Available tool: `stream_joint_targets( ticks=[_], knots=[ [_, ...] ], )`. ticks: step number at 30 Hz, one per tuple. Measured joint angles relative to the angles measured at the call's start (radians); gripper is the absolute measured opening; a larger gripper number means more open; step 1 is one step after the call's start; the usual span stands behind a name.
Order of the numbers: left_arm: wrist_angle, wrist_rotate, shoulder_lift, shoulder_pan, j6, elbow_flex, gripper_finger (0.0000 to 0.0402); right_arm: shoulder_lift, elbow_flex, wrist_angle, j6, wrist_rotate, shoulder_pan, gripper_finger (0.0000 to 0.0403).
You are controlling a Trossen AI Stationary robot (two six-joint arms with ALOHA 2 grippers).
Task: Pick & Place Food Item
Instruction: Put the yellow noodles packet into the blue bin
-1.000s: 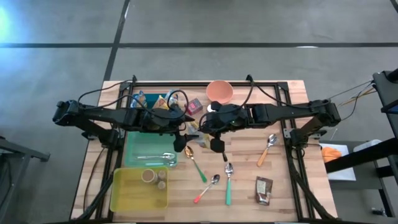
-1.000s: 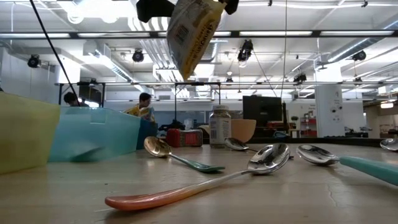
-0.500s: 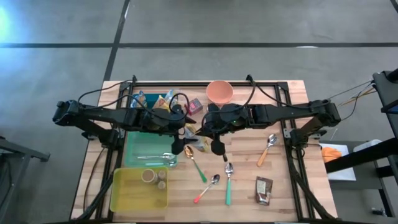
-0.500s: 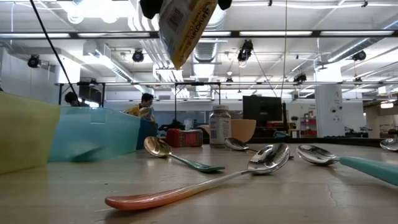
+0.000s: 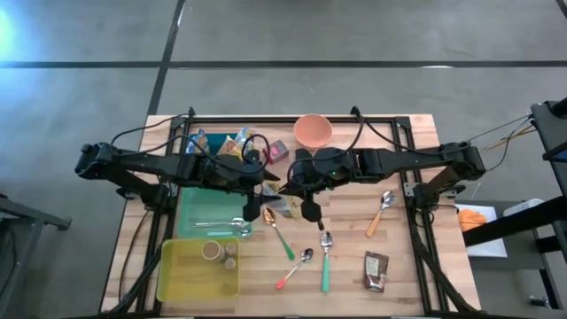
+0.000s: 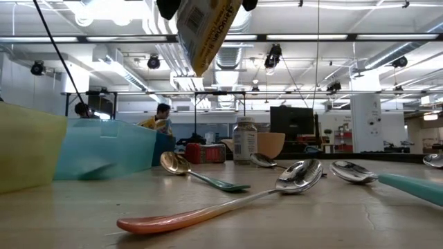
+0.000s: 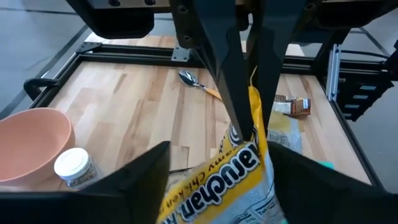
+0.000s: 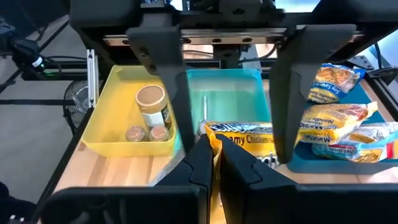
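Right wrist view: right gripper pinched shut on noodle packet, aloft for handover; left gripper straddles it, fingers apart.

Even, bright indoor light falls from above; the low view looks straight into rows of ceiling lamps that flare white. The table shows only soft, short shadows. The nearest spoon is soft with closeness. In the wrist views the near fingers are dark and blurred.
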Motion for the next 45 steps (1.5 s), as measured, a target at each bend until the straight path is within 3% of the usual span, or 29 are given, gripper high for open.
stream_joint_targets(
  ticks=[7,17,28,40,45],
  knots=[
    [0.0,0.0,0.0,0.0,0.0,0.0,0.0137,0.0,0.0,0.001,0.0,-0.003,0.0,0.0012],
    [0.0,0.025,-0.001,-0.001,0.007,0.0,0.0011,0.0,0.0,0.0,0.003,-0.009,-0.001,0.0012],
    [-0.005,0.034,-0.002,-0.001,-0.026,0.0,0.0002,0.0,0.0,-0.016,0.119,-0.015,-0.001,0.0029],
    [-0.06,0.033,-0.01,0.002,-0.087,0.0,0.0001,0.0,-0.002,-0.034,0.231,0.019,-0.007,0.0226],
    [-0.112,0.032,-0.018,0.008,-0.16,0.0,0.0,-0.001,-0.002,-0.077,0.281,0.113,-0.017,0.0272]
  ],
)
